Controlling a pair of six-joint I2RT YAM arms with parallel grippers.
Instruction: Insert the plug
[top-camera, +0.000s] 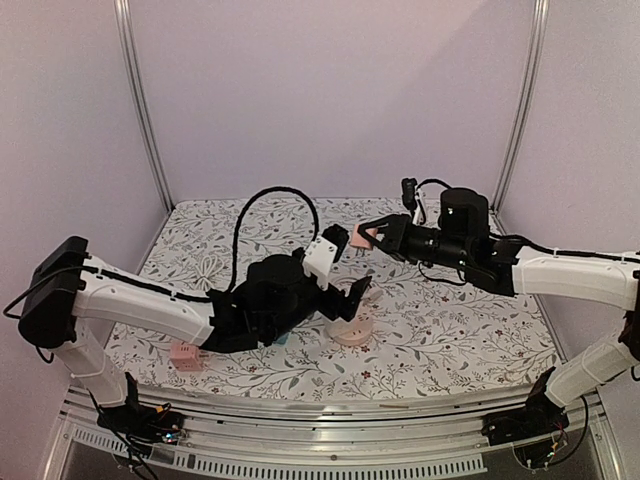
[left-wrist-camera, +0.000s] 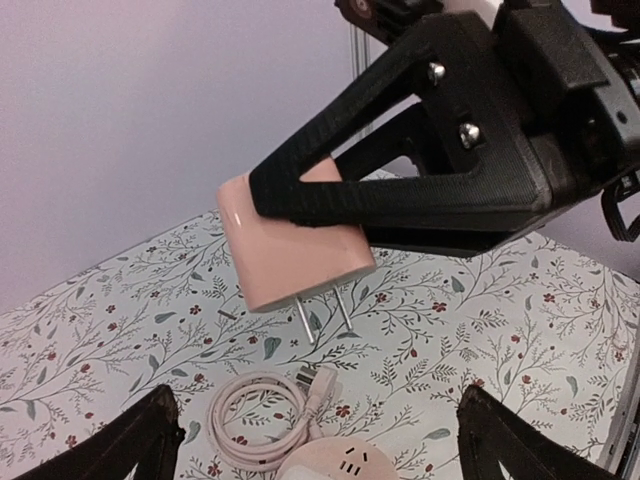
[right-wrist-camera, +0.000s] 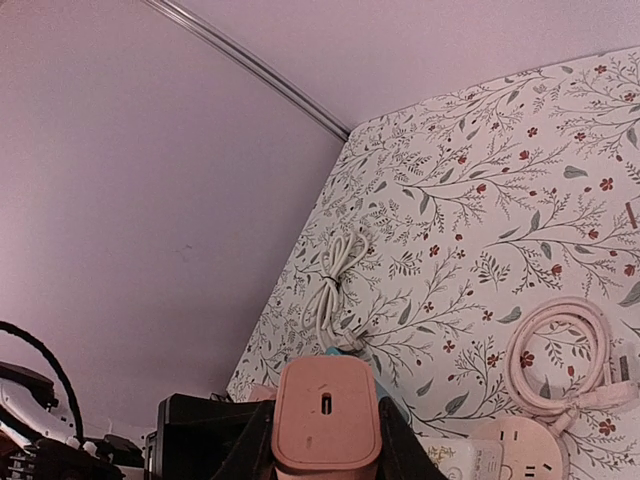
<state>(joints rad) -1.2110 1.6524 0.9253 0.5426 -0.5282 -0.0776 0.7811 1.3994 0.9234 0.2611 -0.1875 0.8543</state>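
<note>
A table (top-camera: 450, 340) covered in a floral cloth is enclosed by plain lilac walls (top-camera: 330, 90). From above, the pink plug (top-camera: 362, 238) is seen held clear of the table in the right end effector (top-camera: 368, 236), whose fingers are closed on it. The left end effector (top-camera: 345, 300) is spread wide over a round pink socket (top-camera: 352, 332), and nothing is gripped by it. A pink cube (top-camera: 187, 355) is set near the table's front left edge.

In the left wrist view, the plug is shown clamped between black fingers (left-wrist-camera: 300, 200). Its two prongs are pointed downward at a slight tilt, above a pink cable coil (left-wrist-camera: 262, 412).

In the right wrist view, the plug's back face, with one slot, is framed between the fingers. A bundled white cable (right-wrist-camera: 335, 285) is seen lying apart from the coil.
</note>
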